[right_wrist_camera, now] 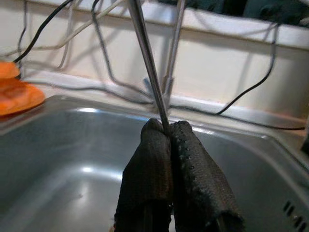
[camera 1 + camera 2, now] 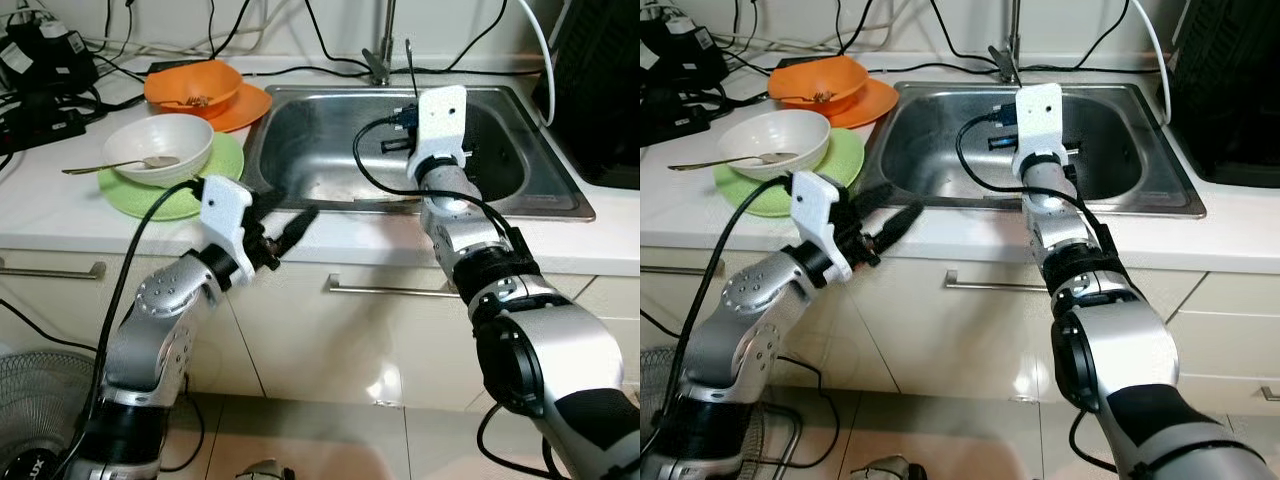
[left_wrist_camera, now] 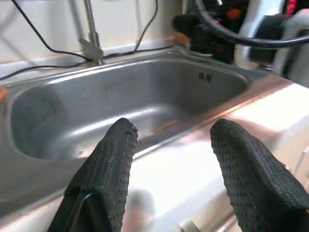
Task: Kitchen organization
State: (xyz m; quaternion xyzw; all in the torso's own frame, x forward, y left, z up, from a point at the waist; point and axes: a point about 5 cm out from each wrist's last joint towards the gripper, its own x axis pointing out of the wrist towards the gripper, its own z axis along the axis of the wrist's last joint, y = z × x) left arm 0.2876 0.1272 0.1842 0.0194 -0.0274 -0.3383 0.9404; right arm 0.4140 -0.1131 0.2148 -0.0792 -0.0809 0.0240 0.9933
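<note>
The left gripper (image 3: pixel 169 169), its fingers spread wide and empty, is held over the white counter edge before the stainless steel sink (image 2: pixel 330 150). Beyond it, over the basin, the right gripper (image 1: pixel 166 133) is clamped on a thin metal rod-like utensil (image 1: pixel 145 58). The utensil could slip from so narrow a pinch and clatter into the basin ('LUX' can be read on the fan).

Thin metal rod (image 1: pixel 147 63) cut off by the frame's top, fork in orange bowl (image 2: pixel 195 84) too small to see in detail, fan (image 2: pixel 30 400) cropped at the edge
</note>
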